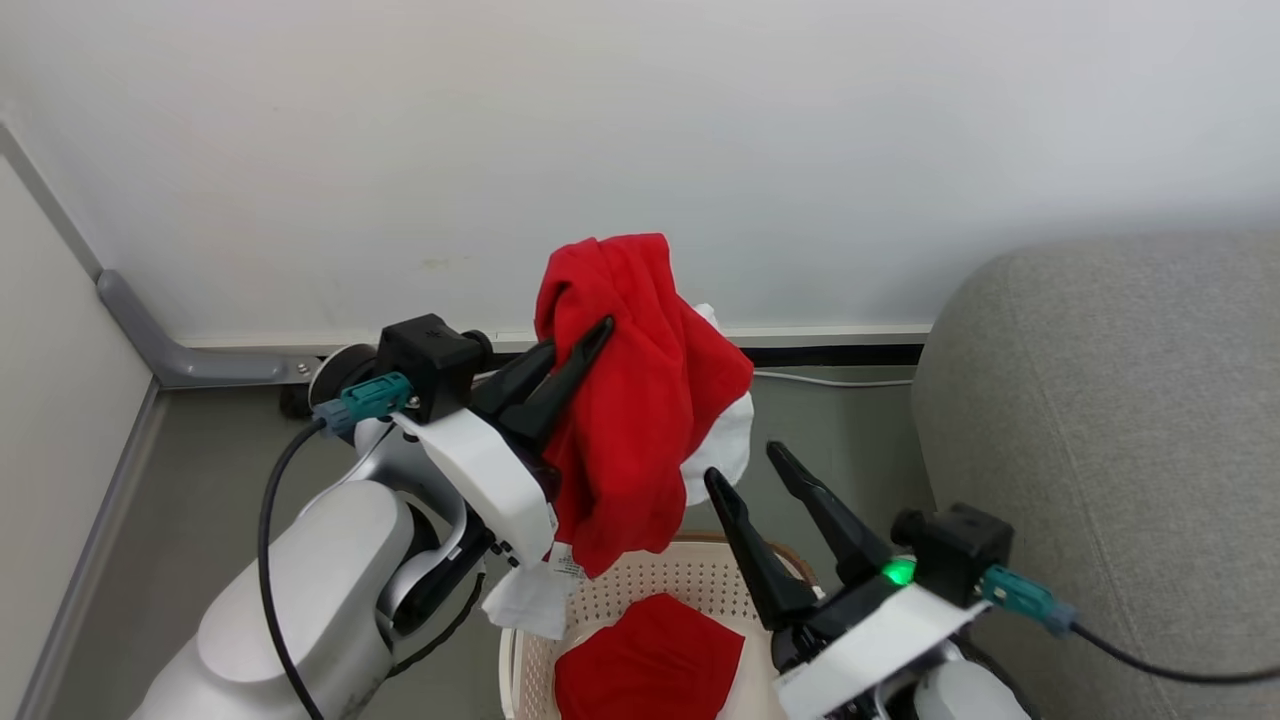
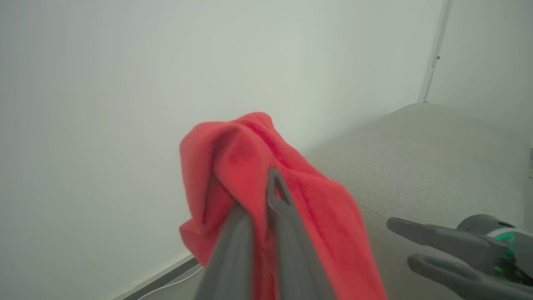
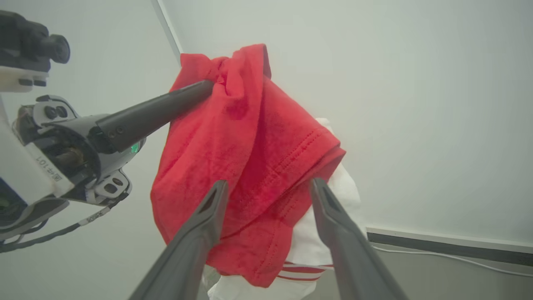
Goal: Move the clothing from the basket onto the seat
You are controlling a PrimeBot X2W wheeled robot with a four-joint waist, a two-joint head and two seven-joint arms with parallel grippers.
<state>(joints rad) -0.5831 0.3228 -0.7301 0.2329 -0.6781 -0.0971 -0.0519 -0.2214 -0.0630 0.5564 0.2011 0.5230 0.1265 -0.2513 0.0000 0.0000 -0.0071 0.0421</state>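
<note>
A red garment point(image 1: 630, 400) with white trim hangs in the air above the basket point(image 1: 690, 575), pinched near its top by my left gripper point(image 1: 590, 340), which is shut on it. The left wrist view has the same red garment point(image 2: 266, 183) draped over both fingers, and the right wrist view has the red garment point(image 3: 254, 158) with striped white trim at its bottom. My right gripper point(image 1: 750, 465) stands open just right of the hanging cloth, nothing between its fingers. A second red garment point(image 1: 650, 665) lies inside the basket. The grey seat point(image 1: 1110, 420) rises at the right.
A white wall point(image 1: 640, 130) with a dark skirting strip and a white cable point(image 1: 830, 380) runs behind. A grey pipe point(image 1: 170, 345) follows the left corner along the floor. The basket sits on grey floor between the seat and my left arm.
</note>
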